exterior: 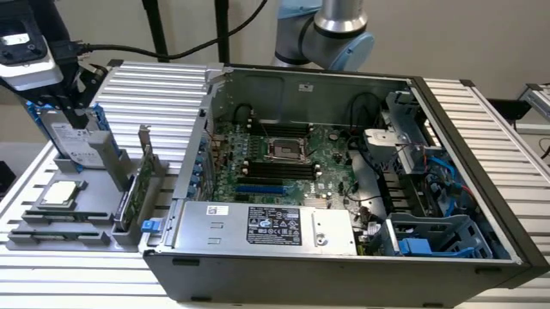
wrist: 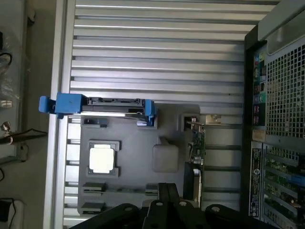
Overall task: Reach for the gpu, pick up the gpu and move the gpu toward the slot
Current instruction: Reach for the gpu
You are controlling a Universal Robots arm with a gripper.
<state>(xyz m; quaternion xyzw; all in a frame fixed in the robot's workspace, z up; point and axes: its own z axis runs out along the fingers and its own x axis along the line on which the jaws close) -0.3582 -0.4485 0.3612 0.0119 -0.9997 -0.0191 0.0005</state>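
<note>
The gpu (exterior: 138, 187) is a thin green card standing on edge in a grey holder (exterior: 102, 193), at the exterior view's left beside the open computer case. Its silver bracket (exterior: 144, 140) points up at the far end. In the wrist view the gpu (wrist: 198, 148) appears edge-on beside the case's rear panel. My gripper (exterior: 69, 109) hangs over the far left corner of the holder, above the hard drive and apart from the gpu. Its dark body (wrist: 167, 193) juts into the wrist view. On the motherboard (exterior: 284, 161) lies a blue slot (exterior: 257, 191).
A silver hard drive with blue rails (exterior: 73, 138) (wrist: 102, 105) stands in the holder's far end. A square CPU chip (exterior: 60, 192) (wrist: 102, 159) lies in its own recess. The open computer case (exterior: 344, 257) takes up the middle and right. Everything rests on a ribbed aluminium table (exterior: 154, 90).
</note>
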